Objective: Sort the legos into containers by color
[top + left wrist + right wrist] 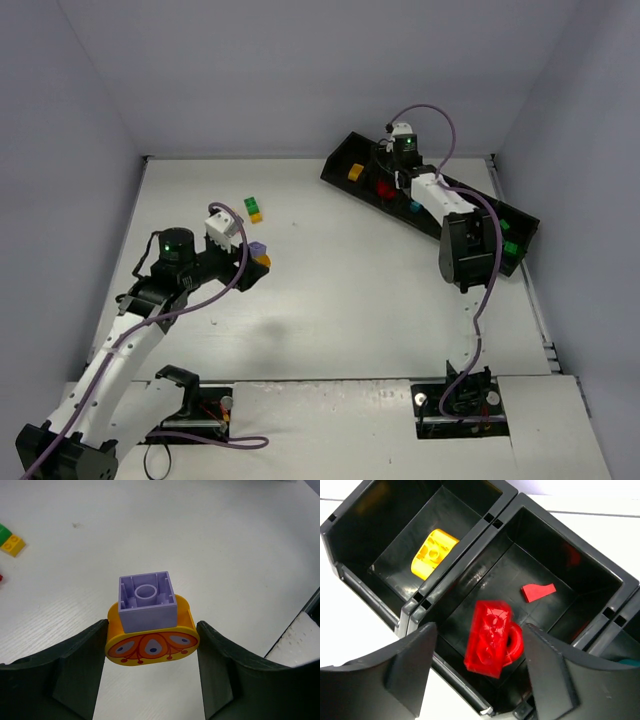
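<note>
My left gripper (257, 258) is shut on a stacked lego, a purple brick (146, 601) on a rounded yellow-orange piece (151, 647), with both fingers touching the orange piece; it also shows in the left wrist view (152, 635). My right gripper (480, 632) is open over the long black tray (338, 158). A blurred red brick (490, 637) hangs between its jaws over the second compartment, clear of the left finger. That compartment holds a small red piece (538, 591). The end compartment holds a yellow brick (434, 552).
A green-and-yellow lego pair (253, 208) lies on the white table beyond my left gripper, also in the left wrist view (11, 541). A teal brick (414, 207) and green bricks (508, 236) sit in further compartments. Grey walls enclose the table.
</note>
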Robot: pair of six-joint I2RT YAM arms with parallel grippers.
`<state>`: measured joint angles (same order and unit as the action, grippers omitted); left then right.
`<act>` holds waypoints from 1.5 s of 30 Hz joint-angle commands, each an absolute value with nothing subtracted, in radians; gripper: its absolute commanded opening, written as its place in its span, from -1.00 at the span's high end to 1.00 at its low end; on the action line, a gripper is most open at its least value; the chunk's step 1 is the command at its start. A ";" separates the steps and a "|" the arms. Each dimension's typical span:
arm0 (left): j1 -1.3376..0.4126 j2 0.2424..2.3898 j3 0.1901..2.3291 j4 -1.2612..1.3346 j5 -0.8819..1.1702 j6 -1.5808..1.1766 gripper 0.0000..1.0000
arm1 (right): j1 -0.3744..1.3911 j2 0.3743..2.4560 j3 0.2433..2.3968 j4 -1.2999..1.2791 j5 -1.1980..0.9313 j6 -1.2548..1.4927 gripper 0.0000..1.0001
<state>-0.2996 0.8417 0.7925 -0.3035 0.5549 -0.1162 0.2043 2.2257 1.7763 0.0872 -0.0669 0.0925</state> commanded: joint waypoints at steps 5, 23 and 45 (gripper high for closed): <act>-0.308 0.867 0.854 -0.235 0.676 0.070 1.00 | 0.209 1.970 1.707 0.114 -0.118 0.066 -0.38; -0.403 0.920 0.842 -0.209 0.554 0.302 1.00 | 0.623 1.594 1.371 0.137 -0.647 0.408 -0.33; -0.436 0.936 0.848 -0.184 0.502 0.304 1.00 | 0.799 1.612 1.356 0.160 -0.606 0.469 -0.19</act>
